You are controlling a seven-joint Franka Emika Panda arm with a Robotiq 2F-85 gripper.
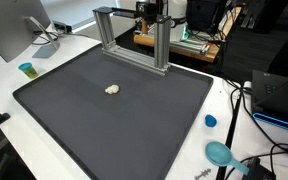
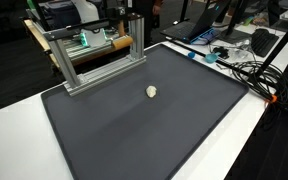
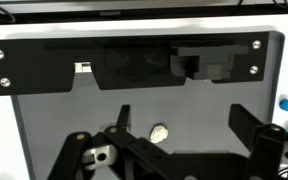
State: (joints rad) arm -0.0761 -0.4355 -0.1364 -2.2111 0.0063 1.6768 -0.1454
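Note:
A small whitish lump (image 1: 112, 89) lies near the middle of a dark grey mat (image 1: 134, 130); it also shows in the other exterior view (image 2: 151, 91). In the wrist view the lump (image 3: 159, 132) lies on the mat between and below my gripper's fingers (image 3: 184, 125), closer to the left finger. The gripper is open and empty, held well above the mat. In the exterior views the gripper does not show.
The aluminium frame (image 2: 99, 55) stands at the mat's back edge. A black panel with screws (image 3: 134, 60) spans the wrist view. A teal cup (image 1: 26, 69), a blue cap (image 1: 210, 121), a teal round object (image 1: 220, 153), a monitor and cables lie around the mat.

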